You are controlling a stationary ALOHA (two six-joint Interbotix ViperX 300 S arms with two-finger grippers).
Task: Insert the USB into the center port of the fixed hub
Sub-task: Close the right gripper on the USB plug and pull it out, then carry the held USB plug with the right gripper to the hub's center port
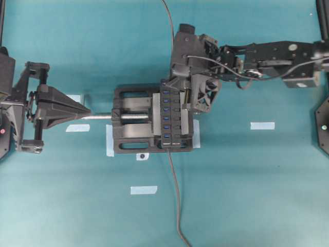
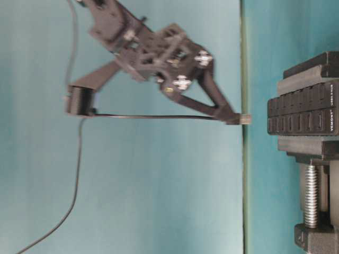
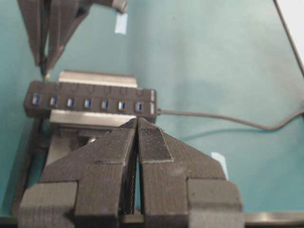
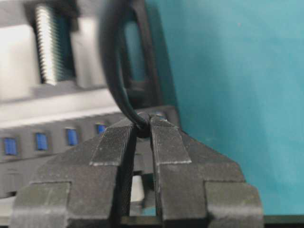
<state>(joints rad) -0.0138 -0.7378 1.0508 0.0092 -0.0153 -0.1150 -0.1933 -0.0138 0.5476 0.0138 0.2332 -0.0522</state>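
Gripping the USB [image 2: 244,118] | right jaws [image 4: 141,124] above fixed hub [image 1: 171,117] end | left jaws [image 3: 137,124] closed, empty

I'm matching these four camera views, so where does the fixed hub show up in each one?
Overhead: the fixed hub stands vertically at centre, clamped in the vise.
Table-level: at the right edge, above the vise screw.
Left wrist: horizontal bar, upper left.
Right wrist: blurred, left, behind the fingers.
Shared landmark: its row of blue ports.

Open teal surface [image 1: 247,195] right and below the vise [image 1: 131,126], screw rod [image 1: 100,117] and left gripper [image 1: 87,110] blocking the left side, right gripper [image 1: 177,85] crowding the hub [image 1: 170,117] top end, hub cable [image 1: 177,206] trailing below.
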